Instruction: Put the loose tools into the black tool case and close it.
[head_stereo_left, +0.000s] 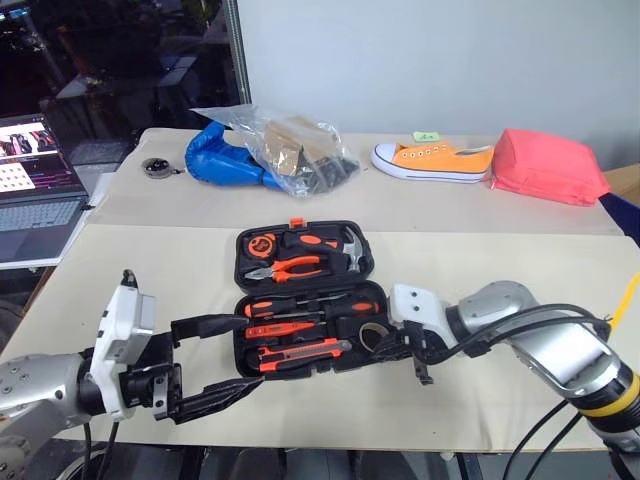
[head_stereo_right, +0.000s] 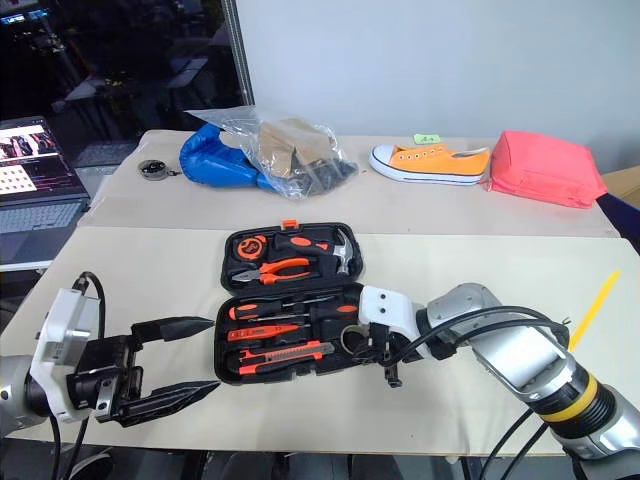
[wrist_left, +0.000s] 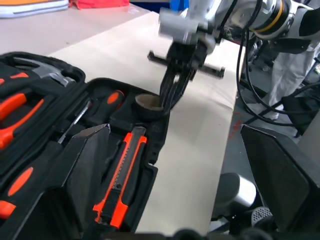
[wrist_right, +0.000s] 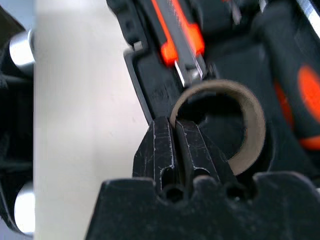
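Observation:
The black tool case (head_stereo_left: 238, 262) lies open on the beige table. Its near half holds two black-and-orange screwdrivers (head_stereo_left: 310, 303), a small orange screwdriver (head_stereo_left: 285, 327) and the orange-black utility knife (head_stereo_left: 300, 352). The beige tape roll (wrist_right: 250, 107) stands in the case's near right corner. My right gripper (wrist_right: 174, 122) reaches down from the right, shut on the roll's thin wall. My left gripper (head_stereo_left: 250, 353) stands open just left of the case, its fingers pointing at the case's near left corner with nothing between them.
Orange-handled pliers (head_stereo_left: 285, 268), a hammer (head_stereo_left: 347, 250) and a tape measure (head_stereo_left: 262, 243) fill the lid half. At the back lie a plastic bag over a blue item (head_stereo_left: 270, 150), an orange shoe (head_stereo_left: 432, 160) and a pink pouch (head_stereo_left: 548, 165). A laptop (head_stereo_left: 35, 190) sits far left.

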